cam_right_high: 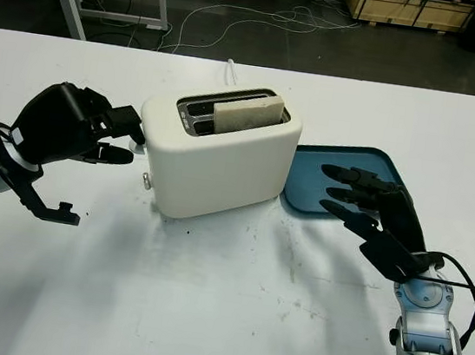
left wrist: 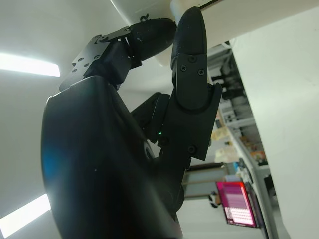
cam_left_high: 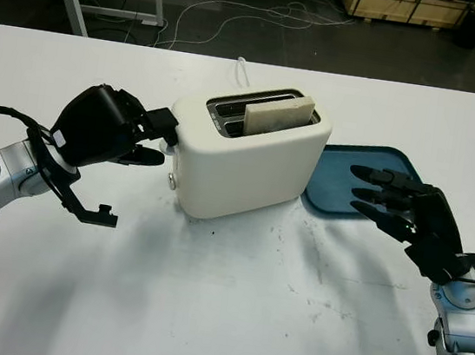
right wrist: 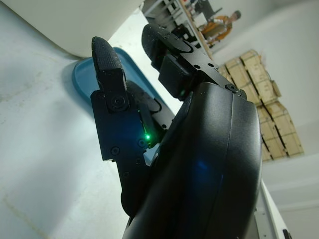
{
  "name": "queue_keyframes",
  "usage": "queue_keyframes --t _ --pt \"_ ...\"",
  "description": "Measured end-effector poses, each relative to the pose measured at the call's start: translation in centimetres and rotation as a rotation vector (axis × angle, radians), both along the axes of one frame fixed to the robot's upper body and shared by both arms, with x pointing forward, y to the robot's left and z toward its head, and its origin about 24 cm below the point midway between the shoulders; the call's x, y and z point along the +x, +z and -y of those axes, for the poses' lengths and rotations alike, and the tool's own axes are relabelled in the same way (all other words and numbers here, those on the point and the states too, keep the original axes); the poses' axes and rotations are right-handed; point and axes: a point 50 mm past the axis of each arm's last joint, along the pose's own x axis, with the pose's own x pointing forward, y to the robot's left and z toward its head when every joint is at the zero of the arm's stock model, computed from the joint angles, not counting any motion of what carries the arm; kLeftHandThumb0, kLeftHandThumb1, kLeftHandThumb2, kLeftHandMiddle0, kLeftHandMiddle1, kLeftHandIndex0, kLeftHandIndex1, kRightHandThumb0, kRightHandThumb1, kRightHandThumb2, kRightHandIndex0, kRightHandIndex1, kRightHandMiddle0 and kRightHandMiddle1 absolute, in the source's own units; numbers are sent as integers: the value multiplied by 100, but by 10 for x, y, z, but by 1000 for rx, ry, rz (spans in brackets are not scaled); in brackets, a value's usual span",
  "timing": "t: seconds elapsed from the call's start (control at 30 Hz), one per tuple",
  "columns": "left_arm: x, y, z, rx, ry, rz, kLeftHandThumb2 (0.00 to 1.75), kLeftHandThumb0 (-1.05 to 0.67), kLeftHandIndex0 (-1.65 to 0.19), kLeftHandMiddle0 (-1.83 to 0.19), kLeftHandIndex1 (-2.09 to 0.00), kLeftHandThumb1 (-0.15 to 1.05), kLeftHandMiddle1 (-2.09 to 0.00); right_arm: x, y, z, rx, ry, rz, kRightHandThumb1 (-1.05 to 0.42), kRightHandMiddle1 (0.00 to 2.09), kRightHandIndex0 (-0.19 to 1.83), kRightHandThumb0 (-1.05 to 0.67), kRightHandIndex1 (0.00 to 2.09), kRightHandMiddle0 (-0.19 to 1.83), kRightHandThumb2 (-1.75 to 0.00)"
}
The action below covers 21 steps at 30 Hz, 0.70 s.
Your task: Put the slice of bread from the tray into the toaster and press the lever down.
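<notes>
1. The slice of bread (cam_left_high: 278, 116) stands upright in the slot of the white toaster (cam_left_high: 248, 166), its upper part sticking out above the top
2. My left hand (cam_left_high: 108, 130) is at the toaster's left end, well to the side of the bread, fingers (left wrist: 189, 47) reaching to that end wall and gripping nothing
3. My right hand (cam_left_high: 396, 203) hovers open above the blue tray (cam_left_high: 352, 171), right of the toaster and apart from the bread, holding nothing
4. Everything sits on the white table (cam_left_high: 228, 316)
</notes>
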Motion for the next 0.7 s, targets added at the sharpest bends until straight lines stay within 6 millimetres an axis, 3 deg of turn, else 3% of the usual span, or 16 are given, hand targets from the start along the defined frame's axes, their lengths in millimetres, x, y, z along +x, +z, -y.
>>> queue_keyframes --t 0.7 --pt "1 -1 -1 -3 10 -1 13 -53 -57 -117 -114 89 -175 0 -1 0 -1 6 -6 -92 0 95 -45 1 79 -2"
